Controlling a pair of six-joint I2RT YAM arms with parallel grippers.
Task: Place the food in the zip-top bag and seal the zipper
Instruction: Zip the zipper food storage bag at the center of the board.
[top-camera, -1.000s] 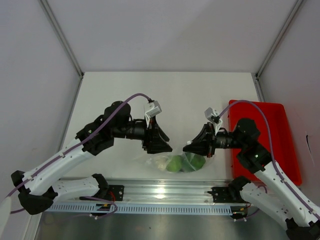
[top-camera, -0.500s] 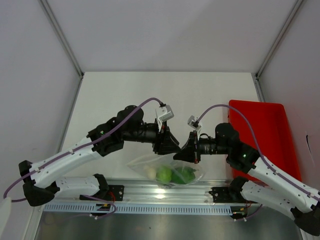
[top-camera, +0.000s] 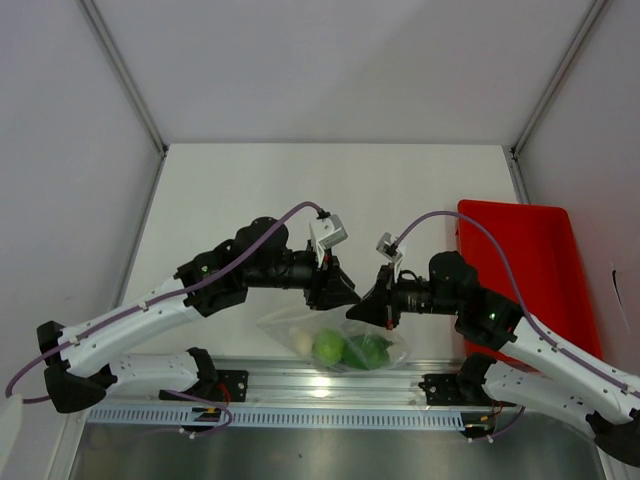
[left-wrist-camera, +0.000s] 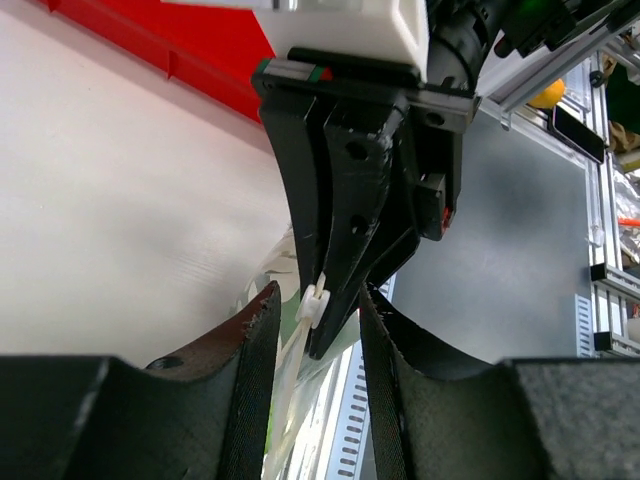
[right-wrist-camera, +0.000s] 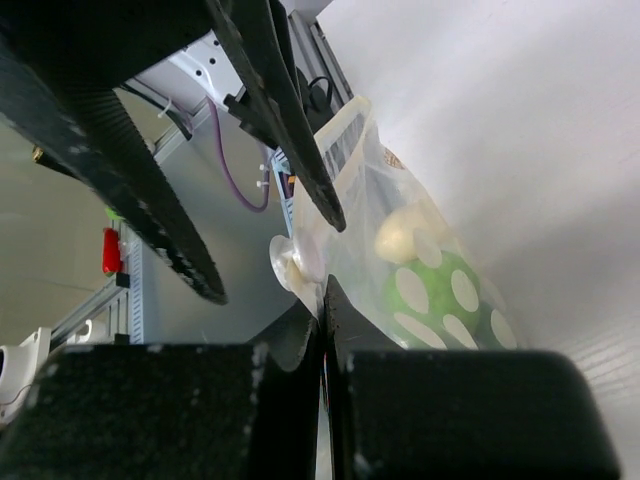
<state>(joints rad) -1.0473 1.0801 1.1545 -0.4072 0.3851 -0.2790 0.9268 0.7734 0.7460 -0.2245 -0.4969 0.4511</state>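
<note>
The zip-top bag (top-camera: 285, 325), with the food (top-camera: 330, 347) inside, sags at the table's (top-camera: 400, 190) near edge. If the left gripper (top-camera: 350, 297) closes off the zipper (right-wrist-camera: 338, 150), the seal could gap, or the bag could slip from the right gripper (right-wrist-camera: 322, 300) clamped on its mouth. The left fingers stand apart, straddling that strip just above the food.

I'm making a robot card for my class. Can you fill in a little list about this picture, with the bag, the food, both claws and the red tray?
bag: clear plastic, between the two arms near the front of the table
food: white ball, spotted green ball and darker green piece, all inside the bag
right gripper: shut on the bag's top edge
left gripper: open, one finger on either side of that edge
zipper: cannot tell if sealed
tray: red, on the table's right side
</note>
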